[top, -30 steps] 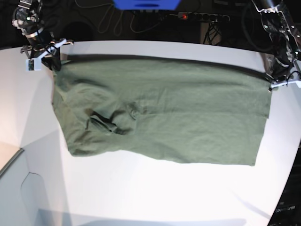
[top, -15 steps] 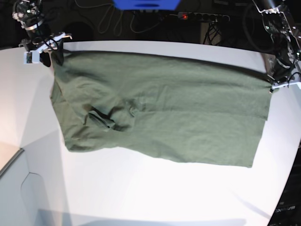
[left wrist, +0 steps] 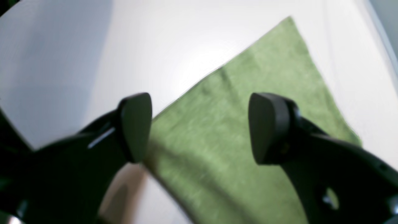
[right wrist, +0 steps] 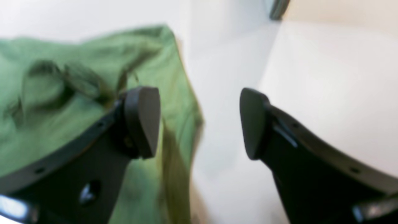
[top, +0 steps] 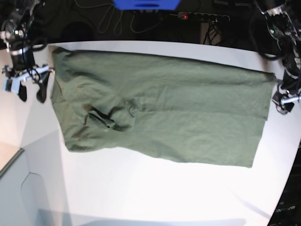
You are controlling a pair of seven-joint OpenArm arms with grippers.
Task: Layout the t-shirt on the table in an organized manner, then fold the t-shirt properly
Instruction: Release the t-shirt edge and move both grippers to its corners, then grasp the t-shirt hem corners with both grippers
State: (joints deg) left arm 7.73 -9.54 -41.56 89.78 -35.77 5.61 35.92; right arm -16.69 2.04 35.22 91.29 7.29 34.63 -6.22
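Observation:
The olive-green t-shirt (top: 164,103) lies spread flat across the white table (top: 155,193), with a crumpled fold around the neck (top: 106,120) at its left part. My right gripper (top: 31,92) is open and empty, just left of the shirt's left edge. In the right wrist view it (right wrist: 199,123) hovers over that edge of the shirt (right wrist: 46,93). My left gripper (top: 283,102) is open and empty beside the shirt's far right corner. In the left wrist view it (left wrist: 202,127) hangs above the shirt (left wrist: 264,62).
A power strip (top: 202,17), cables and a blue object (top: 146,4) lie behind the table's far edge. A panel seam and lower ledge (top: 11,162) sit at the front left. Bare white table surrounds the shirt in front (top: 141,207).
Both grippers have let go of the shirt's far corners and opened. The right gripper moved left and nearer; the left moved right and nearer. The shirt's far edge now lies flat.

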